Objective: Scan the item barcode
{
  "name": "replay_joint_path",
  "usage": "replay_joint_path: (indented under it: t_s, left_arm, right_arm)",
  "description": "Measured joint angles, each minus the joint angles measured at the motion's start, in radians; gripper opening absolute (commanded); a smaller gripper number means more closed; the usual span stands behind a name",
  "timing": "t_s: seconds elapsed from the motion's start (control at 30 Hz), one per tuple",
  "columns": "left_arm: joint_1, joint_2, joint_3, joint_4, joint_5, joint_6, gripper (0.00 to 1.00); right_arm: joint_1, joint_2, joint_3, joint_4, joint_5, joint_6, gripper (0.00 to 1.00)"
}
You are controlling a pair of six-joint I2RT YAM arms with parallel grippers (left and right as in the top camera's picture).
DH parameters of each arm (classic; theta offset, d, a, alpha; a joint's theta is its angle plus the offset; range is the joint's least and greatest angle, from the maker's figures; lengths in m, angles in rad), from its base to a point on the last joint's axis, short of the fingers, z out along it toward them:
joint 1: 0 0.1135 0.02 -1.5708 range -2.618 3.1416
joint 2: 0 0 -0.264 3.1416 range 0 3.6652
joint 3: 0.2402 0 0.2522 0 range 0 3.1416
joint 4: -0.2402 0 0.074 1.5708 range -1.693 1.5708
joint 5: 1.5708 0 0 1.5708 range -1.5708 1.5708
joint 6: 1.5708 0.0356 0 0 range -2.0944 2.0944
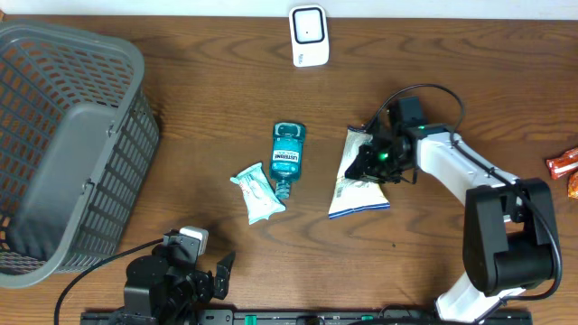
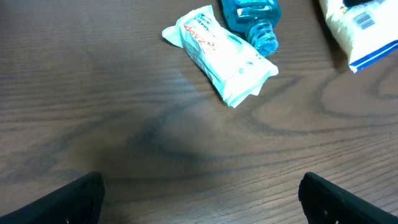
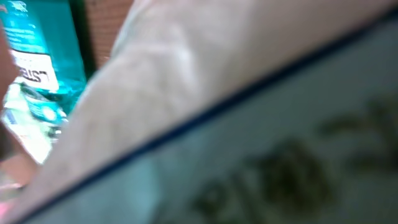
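1. Overhead: the white pouch [image 1: 359,185] with a blue bottom edge, the thing to be scanned, lies flat on the brown worktop [image 1: 208,99] just right of the teal mouthwash bottle [image 1: 287,155], apart from it.
2. The right gripper [image 1: 372,155] is down on the upper half of the pouch, right of the bottle. Its fingers are pressed together on the pouch material, and a green light glows at the gripper.
3. A white wipes packet [image 1: 259,192] lies slanted at the bottle's lower left, close against the cap end.
4. The white scanner [image 1: 309,34] stands well above the bottle, near the worktop's far edge.
5. A grey slatted basket [image 1: 135,144] sits far left of the bottle. Orange snack packets [image 1: 564,164] lie far right of it, at the edge of the view.
6. Left wrist: the left gripper [image 2: 199,199] hangs over bare wood well below the bottle [image 2: 252,18]. Its two dark fingertips [image 2: 56,199] are spread wide, one in each lower corner, and hold nothing.
7. In this view the wipes packet [image 2: 221,53] lies beside the bottle's cap, and a corner of the pouch [image 2: 364,28], with a printed barcode patch, shows to the bottle's right.
8. Right wrist: the pouch [image 3: 249,124] fills nearly the whole view, blurred and very close, with a thin blue line running across it. The bottle [image 3: 37,56] shows only as a teal strip to its left. The fingers themselves cannot be made out here.
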Motion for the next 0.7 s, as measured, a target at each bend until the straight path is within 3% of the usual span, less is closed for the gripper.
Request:
replay_joint_path:
  t_s: [0.13, 0.37, 0.5, 0.7]
  left_arm:
    - [0.000, 0.000, 0.000, 0.000, 0.000, 0.000, 0.99]
    - [0.000, 0.000, 0.000, 0.000, 0.000, 0.000, 0.99]
    - [0.000, 0.000, 0.000, 0.000, 0.000, 0.000, 0.99]
    - [0.000, 0.000, 0.000, 0.000, 0.000, 0.000, 0.99]
  right_arm:
    - [-0.059, 0.000, 0.000, -0.017, -0.146, -0.098, 0.01]
    - [-0.118, -0.040, -0.002, -0.233, -0.359, -0.457, 0.01]
    - [-0.118, -0.191, -0.003, -0.363, -0.415, -0.690, 0.01]
    - [-0.118, -0.497, -0.003, -0.403, -0.443, -0.820, 0.01]
